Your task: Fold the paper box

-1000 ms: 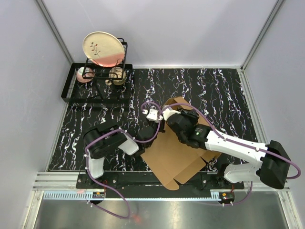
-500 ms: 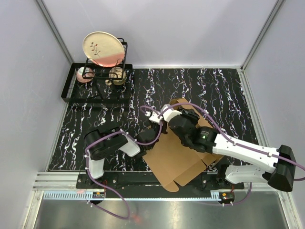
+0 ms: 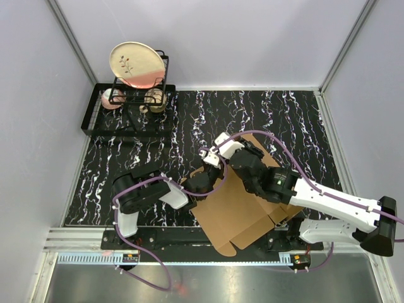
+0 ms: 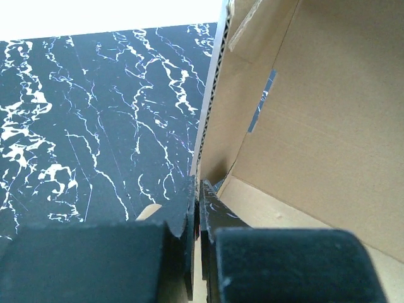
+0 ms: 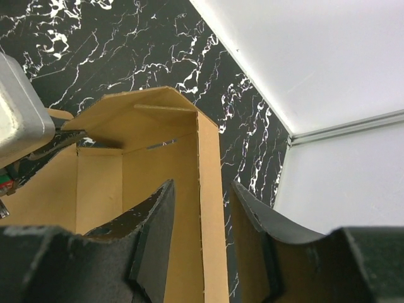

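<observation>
One paper box [image 3: 230,214]; left hand [image 4: 197,189] pinches, right hand [image 5: 202,184] straddles.

A black worktop [image 3: 297,120] veined with white marbling is spreading across the enclosure. Plain pale grey walls [image 3: 252,38] are closing it in at nine, twelve and three o'clock, with light metal corner strips [image 3: 69,38] running up where they meet. At ten o'clock a black wire dish rack [image 3: 101,120] is sitting on the worktop, and a cream plate [image 3: 136,63] is leaning in it. At six o'clock a ribbed aluminium rail [image 3: 76,238] is edging the worktop, with a brushed metal ledge [image 3: 252,284] lying beyond it. Soft, even light is falling over everything.
</observation>
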You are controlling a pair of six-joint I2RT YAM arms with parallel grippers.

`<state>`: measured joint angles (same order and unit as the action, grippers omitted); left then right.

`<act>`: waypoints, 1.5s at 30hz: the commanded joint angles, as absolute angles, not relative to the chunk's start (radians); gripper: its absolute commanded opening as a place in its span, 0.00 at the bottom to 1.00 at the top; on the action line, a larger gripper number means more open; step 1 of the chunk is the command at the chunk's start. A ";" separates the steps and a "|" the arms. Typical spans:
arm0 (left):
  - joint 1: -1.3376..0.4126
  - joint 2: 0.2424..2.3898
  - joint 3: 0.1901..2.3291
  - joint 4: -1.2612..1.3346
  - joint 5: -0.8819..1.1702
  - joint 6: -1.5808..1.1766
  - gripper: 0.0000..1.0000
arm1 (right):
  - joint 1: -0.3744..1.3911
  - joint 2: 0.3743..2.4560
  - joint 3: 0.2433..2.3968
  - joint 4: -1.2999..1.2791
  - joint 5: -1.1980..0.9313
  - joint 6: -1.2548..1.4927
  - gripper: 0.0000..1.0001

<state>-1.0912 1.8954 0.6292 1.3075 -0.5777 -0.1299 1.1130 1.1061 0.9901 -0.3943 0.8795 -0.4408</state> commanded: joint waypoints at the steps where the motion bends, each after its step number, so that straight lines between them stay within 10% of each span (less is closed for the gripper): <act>1: -1.100 1.876 0.644 1.546 -0.621 -0.100 0.00 | 1.120 1.062 1.019 -0.330 0.884 -0.381 0.47; 45: -1.104 1.844 0.549 1.618 -0.641 -0.126 0.02 | 0.808 1.223 0.969 -0.359 0.649 0.098 0.46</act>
<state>-1.0981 1.8839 0.5491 1.3079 -0.6773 -0.1169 0.8215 1.2377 0.9791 -0.3450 0.6868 0.0742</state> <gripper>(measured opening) 0.024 0.450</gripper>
